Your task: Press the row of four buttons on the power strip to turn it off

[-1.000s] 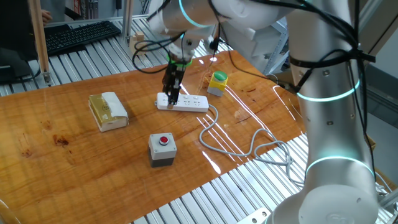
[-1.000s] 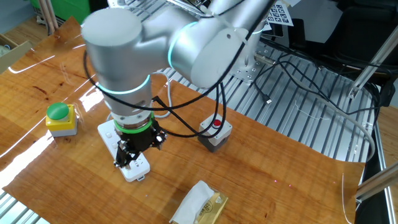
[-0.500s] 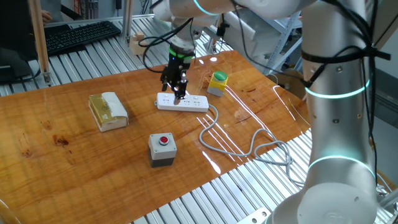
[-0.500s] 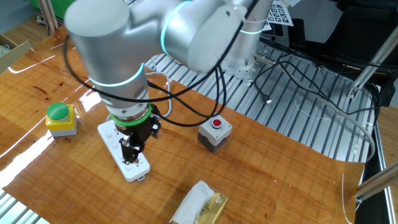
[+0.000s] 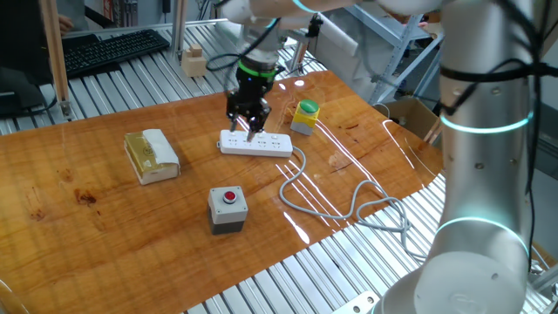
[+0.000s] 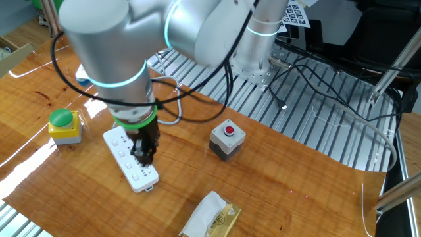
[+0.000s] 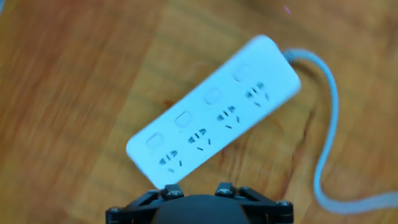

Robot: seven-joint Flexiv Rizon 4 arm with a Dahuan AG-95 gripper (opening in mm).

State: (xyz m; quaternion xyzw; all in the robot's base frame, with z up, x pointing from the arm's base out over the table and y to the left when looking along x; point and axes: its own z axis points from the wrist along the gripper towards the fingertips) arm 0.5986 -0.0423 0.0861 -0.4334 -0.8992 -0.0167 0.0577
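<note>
1. The step in hand looks like lining up over the four buttons (image 7: 198, 109) before pressing. The claw (image 5: 248, 126) hangs point-down above the power strip (image 5: 255, 144), clear of its face in both fixed views.
2. To do it well, I judge the fingertip should come down square on one button at a time, or sweep along the row, which runs lengthwise beside the sockets. Pressing off-centre may tip or slide the light strip on the smooth table (image 5: 105, 218).
3. The claw's fingers stand partly open: in the hand view only the dark base of the claw (image 7: 199, 208) shows, but the first fixed view shows a gap.
4. The strip lies flat on the table, cable (image 5: 349, 209) trailing from one end toward the table's edge. In the hand view it sits diagonally just ahead of the claw, its cable-free end nearest.
5. In the other fixed view the claw (image 6: 143, 155) hovers over the strip's (image 6: 131, 161) middle.
</note>
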